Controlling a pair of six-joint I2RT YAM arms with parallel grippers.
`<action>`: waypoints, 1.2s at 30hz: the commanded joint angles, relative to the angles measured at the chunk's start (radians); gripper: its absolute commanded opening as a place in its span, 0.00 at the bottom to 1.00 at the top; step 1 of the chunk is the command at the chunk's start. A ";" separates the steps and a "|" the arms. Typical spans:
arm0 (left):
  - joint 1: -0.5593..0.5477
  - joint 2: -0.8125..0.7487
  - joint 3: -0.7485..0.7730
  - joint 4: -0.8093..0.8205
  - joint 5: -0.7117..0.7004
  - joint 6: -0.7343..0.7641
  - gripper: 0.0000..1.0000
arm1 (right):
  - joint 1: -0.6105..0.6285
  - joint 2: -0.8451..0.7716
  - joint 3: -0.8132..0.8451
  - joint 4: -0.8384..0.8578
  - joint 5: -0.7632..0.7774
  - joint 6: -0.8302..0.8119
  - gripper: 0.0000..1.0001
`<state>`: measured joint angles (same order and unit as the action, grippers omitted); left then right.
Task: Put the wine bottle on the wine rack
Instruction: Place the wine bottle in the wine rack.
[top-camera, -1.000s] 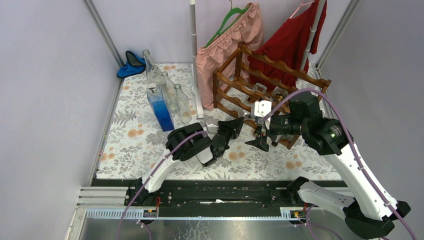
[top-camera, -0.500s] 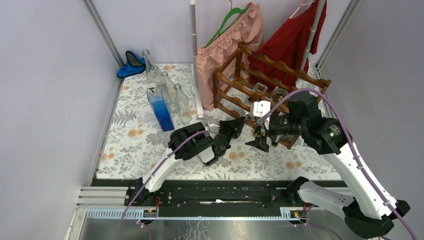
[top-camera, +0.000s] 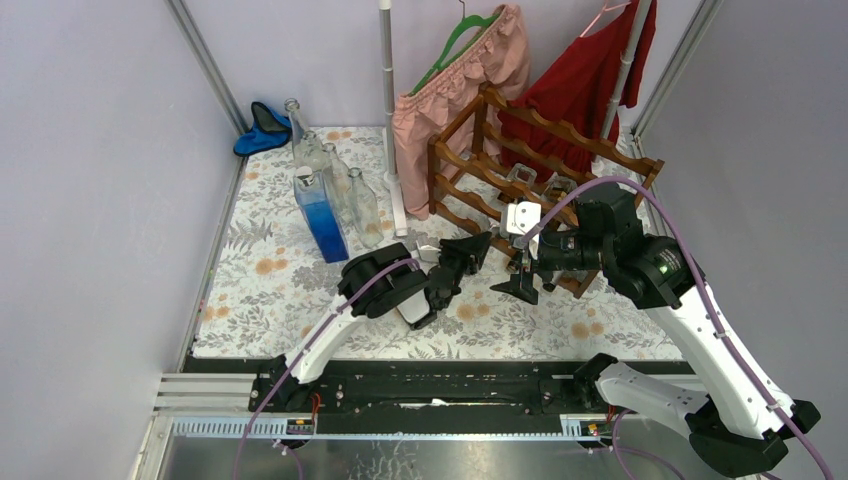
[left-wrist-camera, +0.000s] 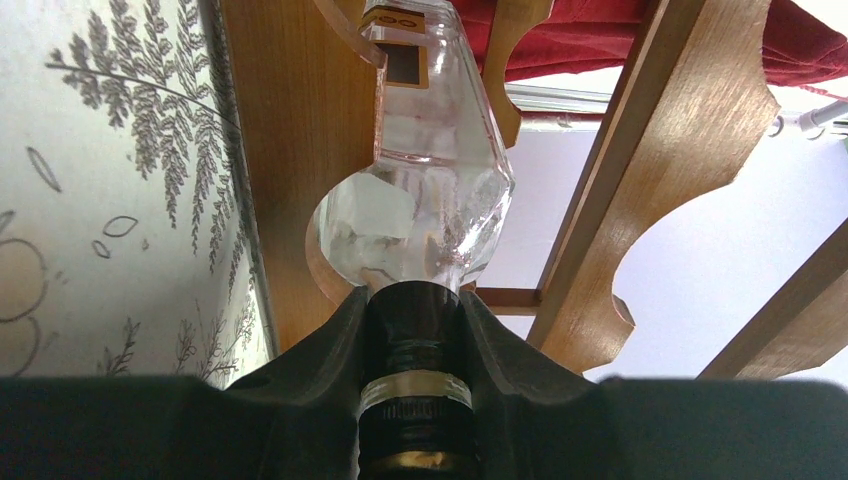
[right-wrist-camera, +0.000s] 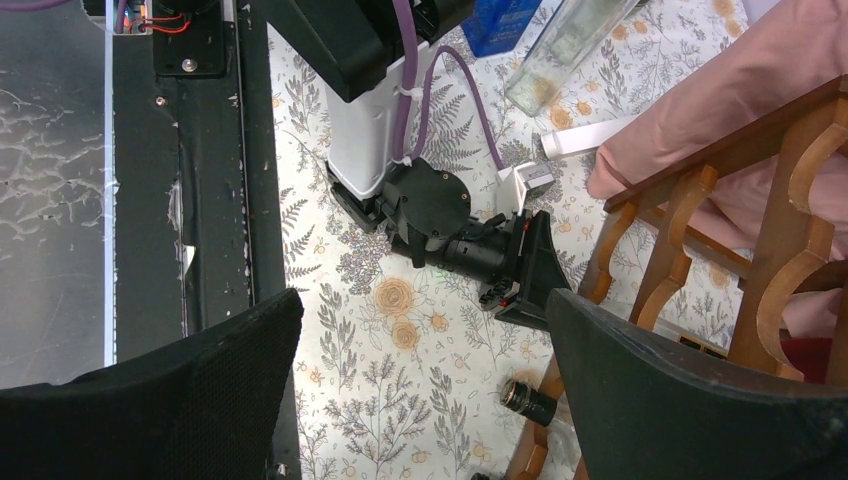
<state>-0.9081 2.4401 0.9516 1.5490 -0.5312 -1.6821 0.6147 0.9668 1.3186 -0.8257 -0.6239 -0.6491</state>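
wine bottle (left-wrist-camera: 420, 200) far end cut off above, wine rack (right-wrist-camera: 795, 275) cropped rightward

Bright, even, diffuse light fills the overhead view, leaving only soft shadows on the floral tablecloth (top-camera: 270, 290). In the left wrist view the right background blows out white behind the wine rack (left-wrist-camera: 650, 180), highlights glint in the wine bottle (left-wrist-camera: 420, 190), and the left gripper's fingers (left-wrist-camera: 300, 370) lie dark and blurred along the bottom. The right gripper's fingers (right-wrist-camera: 170, 390) are equally soft; the metal plate (right-wrist-camera: 50, 200) at left glares.
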 joint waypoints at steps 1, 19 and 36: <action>0.017 0.016 0.037 0.079 0.034 0.027 0.00 | -0.005 -0.010 0.004 0.015 -0.031 -0.007 1.00; 0.030 -0.062 0.028 0.091 0.108 0.063 0.00 | -0.006 -0.027 -0.009 0.011 -0.027 -0.014 1.00; 0.040 -0.038 -0.002 0.080 0.124 -0.011 0.23 | -0.005 -0.028 -0.014 0.014 -0.033 -0.014 1.00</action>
<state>-0.8795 2.4260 0.9489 1.5326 -0.4339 -1.6665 0.6147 0.9485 1.3041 -0.8272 -0.6235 -0.6571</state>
